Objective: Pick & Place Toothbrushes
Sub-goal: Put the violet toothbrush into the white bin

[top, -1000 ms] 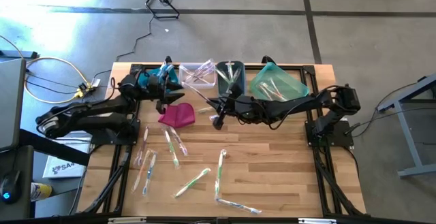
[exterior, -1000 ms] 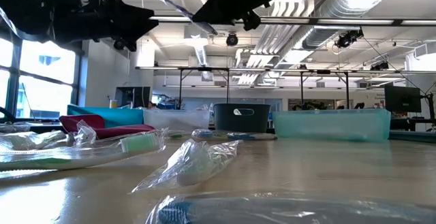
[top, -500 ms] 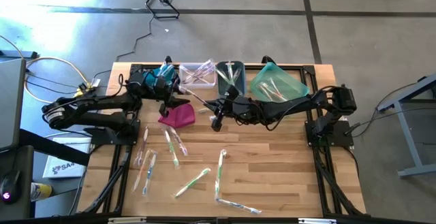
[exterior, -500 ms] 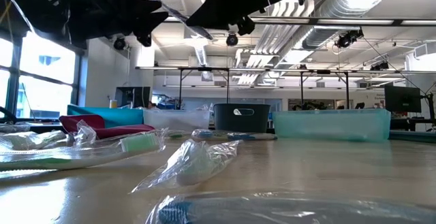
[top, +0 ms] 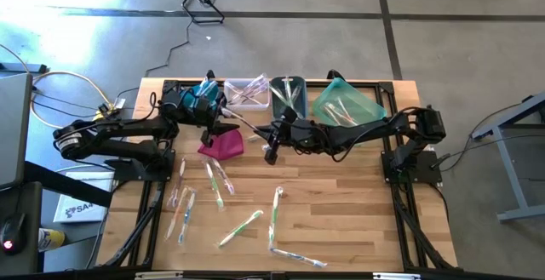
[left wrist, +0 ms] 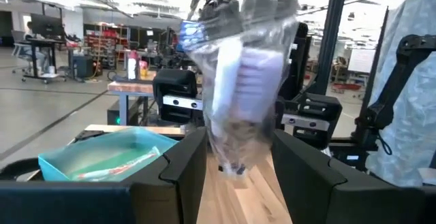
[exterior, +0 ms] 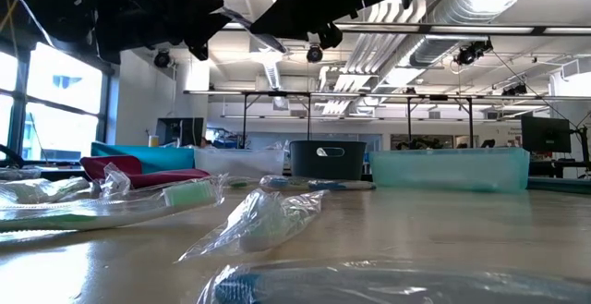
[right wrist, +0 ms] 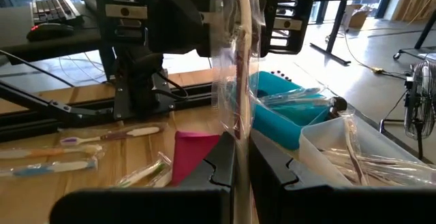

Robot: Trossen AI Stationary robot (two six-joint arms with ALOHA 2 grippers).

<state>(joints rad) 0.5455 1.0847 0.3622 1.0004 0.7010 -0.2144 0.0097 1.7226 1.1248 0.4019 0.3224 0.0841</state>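
I see one wrapped toothbrush (right wrist: 235,67) pinched in my right hand (top: 271,135), fingers pressed together on it, raised above the desk (top: 341,220). My left hand (left wrist: 238,159) faces it, spread around the wrapper's far end. A magenta pouch lies on the desk below.

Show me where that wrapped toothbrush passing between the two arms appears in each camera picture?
High view: the wrapped toothbrush slants between both grippers, beside the magenta pouch.
Low view: top, slanting at.
Left wrist view: centre.
Right wrist view: upright at.
Shared landmark: the magenta pouch, also at and.
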